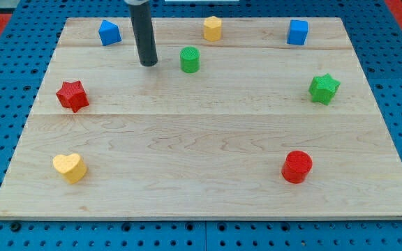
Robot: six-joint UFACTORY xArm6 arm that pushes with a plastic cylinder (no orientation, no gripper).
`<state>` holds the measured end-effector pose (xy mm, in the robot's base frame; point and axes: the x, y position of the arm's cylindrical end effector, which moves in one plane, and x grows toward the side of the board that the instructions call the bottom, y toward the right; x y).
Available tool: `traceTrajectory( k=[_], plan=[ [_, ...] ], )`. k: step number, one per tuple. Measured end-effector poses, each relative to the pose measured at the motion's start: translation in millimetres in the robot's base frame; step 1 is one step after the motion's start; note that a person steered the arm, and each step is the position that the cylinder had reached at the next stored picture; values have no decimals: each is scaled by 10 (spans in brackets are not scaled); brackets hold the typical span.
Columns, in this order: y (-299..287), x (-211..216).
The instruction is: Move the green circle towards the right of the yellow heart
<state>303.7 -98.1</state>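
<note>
The green circle (190, 59) is a small green cylinder standing near the view's top, a little left of centre. The yellow heart (70, 167) lies far from it, near the view's bottom left corner of the wooden board (201, 139). My tip (149, 64) is the lower end of a dark rod that comes down from the view's top. It rests on the board just to the view's left of the green circle, with a small gap between them.
A red star (72, 95) lies at the left. A blue block (109, 33), a yellow hexagon (213, 28) and a blue cube (297, 32) line the top edge. A green star (323, 88) is at the right, a red cylinder (297, 166) at the bottom right.
</note>
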Motion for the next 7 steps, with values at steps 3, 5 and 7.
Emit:
traceTrajectory(
  k=[3,5,7],
  plan=[
    [1074,703],
    [1454,434],
    [1462,1363]
  ],
)
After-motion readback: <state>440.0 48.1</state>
